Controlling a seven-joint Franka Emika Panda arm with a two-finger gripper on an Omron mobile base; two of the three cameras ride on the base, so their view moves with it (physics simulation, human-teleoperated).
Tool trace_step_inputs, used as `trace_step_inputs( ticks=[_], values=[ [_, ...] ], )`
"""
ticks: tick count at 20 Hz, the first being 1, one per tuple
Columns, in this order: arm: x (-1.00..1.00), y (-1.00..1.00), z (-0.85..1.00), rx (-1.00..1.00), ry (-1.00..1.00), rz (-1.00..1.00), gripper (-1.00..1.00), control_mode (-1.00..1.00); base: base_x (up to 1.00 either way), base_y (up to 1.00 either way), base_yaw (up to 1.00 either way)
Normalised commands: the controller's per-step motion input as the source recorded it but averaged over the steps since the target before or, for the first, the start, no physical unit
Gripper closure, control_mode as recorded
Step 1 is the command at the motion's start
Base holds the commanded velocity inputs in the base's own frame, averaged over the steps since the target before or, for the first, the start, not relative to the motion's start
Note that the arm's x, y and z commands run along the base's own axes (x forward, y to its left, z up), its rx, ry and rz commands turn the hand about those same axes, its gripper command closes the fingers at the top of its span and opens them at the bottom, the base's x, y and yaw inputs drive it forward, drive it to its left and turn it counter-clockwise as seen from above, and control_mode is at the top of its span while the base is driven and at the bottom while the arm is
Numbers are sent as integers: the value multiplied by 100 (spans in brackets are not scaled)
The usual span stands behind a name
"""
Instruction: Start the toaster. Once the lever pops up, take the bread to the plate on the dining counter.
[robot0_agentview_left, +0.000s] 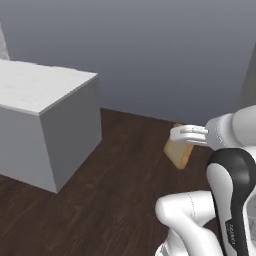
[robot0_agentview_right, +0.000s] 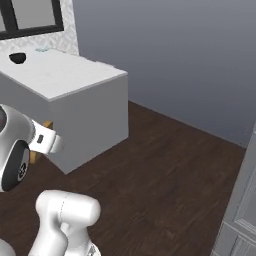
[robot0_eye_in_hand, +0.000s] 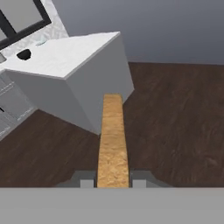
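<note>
Two dark fingertips of the gripper (robot0_eye_in_hand: 113, 180) pinch the bread (robot0_eye_in_hand: 113, 135) between them, one on each flat face, so the slice stands on edge and projects straight out ahead of the hand. In the left base view the gripper (robot0_agentview_left: 181, 136) sits at the end of the white forearm, with the bread (robot0_agentview_left: 179, 152) hanging tan and brown-crusted just below and beyond it, above the dark wood floor (robot0_agentview_left: 115, 175). In the right base view a small corner of the bread (robot0_agentview_right: 36, 150) shows behind the wrist.

Ahead and to the left of the gripper stands the dining counter (robot0_eye_in_hand: 74, 54), a white slab on grey sides, well apart from the slice. On its far part lie a dark bowl (robot0_eye_in_hand: 23, 54) and, beyond it, a pale blue-green plate (robot0_eye_in_hand: 41, 40).

One marking on the arm's black joint cover (robot0_agentview_left: 234, 232) is too small to read.
</note>
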Motion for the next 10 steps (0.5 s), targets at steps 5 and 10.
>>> trace_step_inputs(
  ticks=[5,10],
  values=[
    [0,0,0,0,0,0,100,100,100,0,-27],
    [0,0,0,0,0,0,100,100,100,0,-22]
  ],
)
